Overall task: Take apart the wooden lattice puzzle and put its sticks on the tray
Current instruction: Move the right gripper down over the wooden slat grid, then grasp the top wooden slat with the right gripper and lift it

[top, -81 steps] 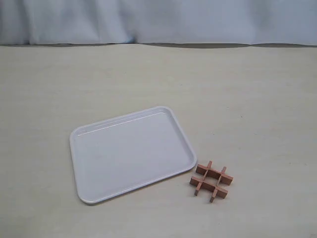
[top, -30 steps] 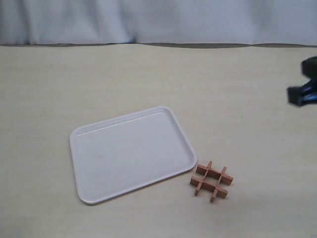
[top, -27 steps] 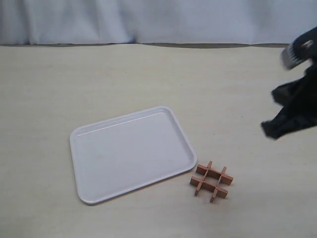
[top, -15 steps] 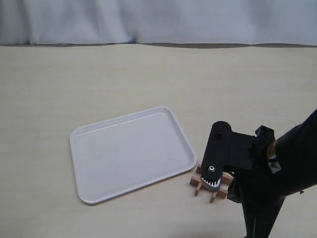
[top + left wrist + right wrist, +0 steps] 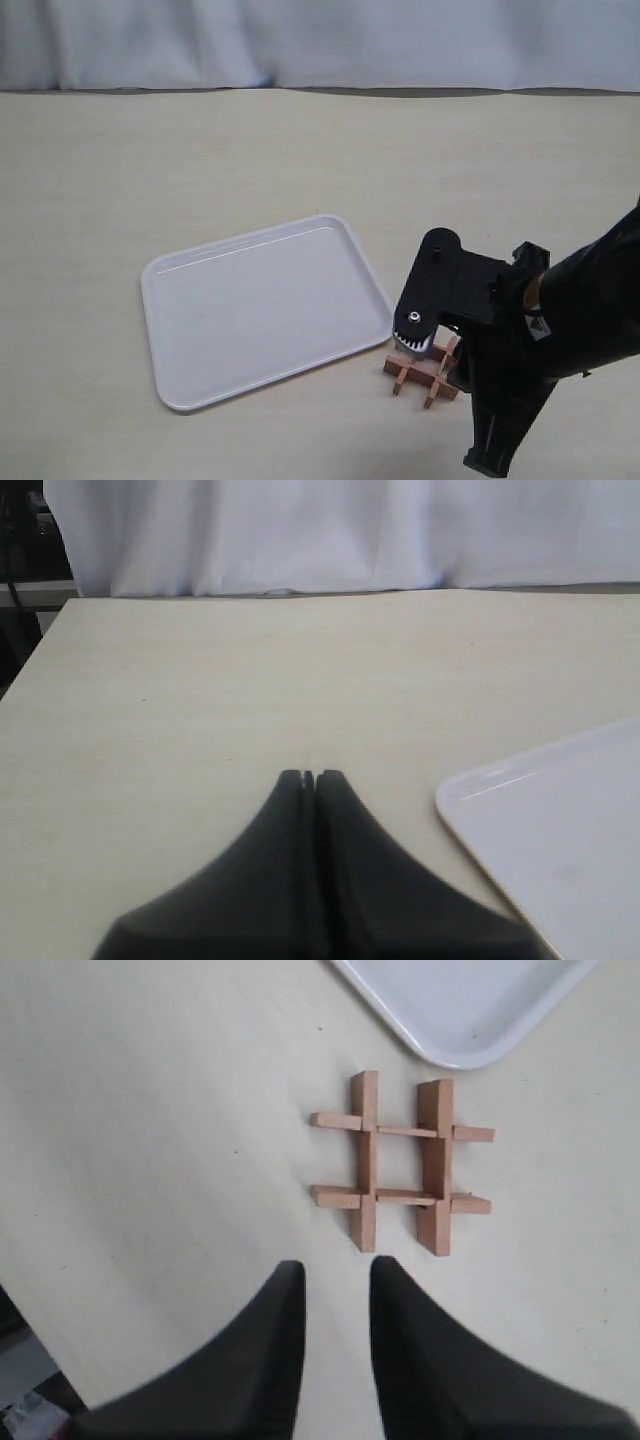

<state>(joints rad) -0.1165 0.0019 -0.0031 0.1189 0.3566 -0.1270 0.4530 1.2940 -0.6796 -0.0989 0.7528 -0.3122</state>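
Note:
The wooden lattice puzzle lies flat on the table, its four sticks interlocked in a hash shape. In the exterior view the puzzle sits just off the near right corner of the white tray, and my right arm covers its far right part. My right gripper hangs open above the table, just short of the puzzle's stick ends, with nothing between its fingers. My left gripper is shut on nothing, beside the tray's corner; the exterior view does not show it.
The tray holds nothing, and its rounded corner lies just beyond the puzzle in the right wrist view. A white cloth hangs behind the table's far edge. Bare beige tabletop surrounds the tray.
My right arm came in from the right edge and dropped over the puzzle, then shifted slightly in the last half second. Puzzle and tray have not moved.

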